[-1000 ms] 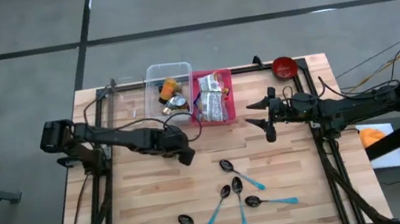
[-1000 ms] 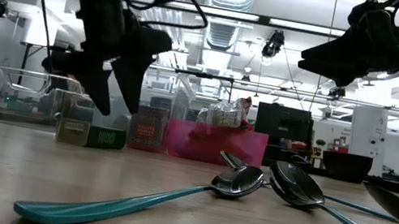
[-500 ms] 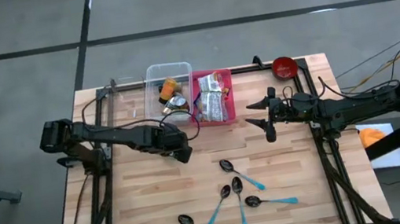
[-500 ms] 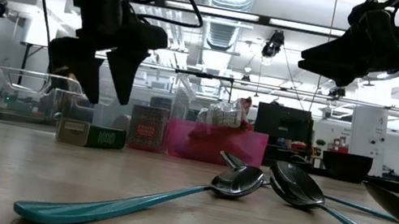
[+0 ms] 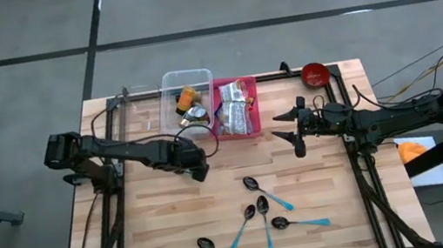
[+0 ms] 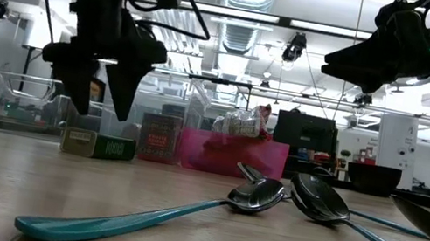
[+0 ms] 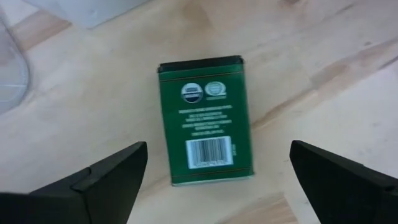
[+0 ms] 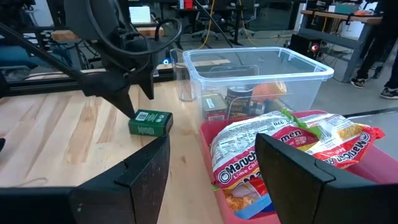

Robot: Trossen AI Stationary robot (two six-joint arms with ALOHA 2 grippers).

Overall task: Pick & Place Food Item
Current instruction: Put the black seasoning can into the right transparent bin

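A green tin (image 7: 205,118) lies flat on the wooden table, its barcode face up; it also shows in the low view (image 6: 98,145) and the right wrist view (image 8: 150,122). My left gripper (image 7: 217,146) hangs right above it, pointing steeply down and open. Its fingers stand on either side of the tin and clear above it (image 6: 100,107). My right gripper (image 5: 275,128) waits level over the table's right half, open and with nothing in it (image 8: 211,140).
A clear bin (image 5: 186,94) with cans and a pink bin (image 5: 240,132) with ramen packets (image 8: 292,146) stand at the far middle. A red bowl (image 5: 313,73) sits at the far right. Several teal-handled spoons (image 5: 261,210) lie in the near middle.
My left gripper has opened wider and tipped to point more steeply down, shifting a little toward the table's left edge. The green tin has stayed flat on the table.
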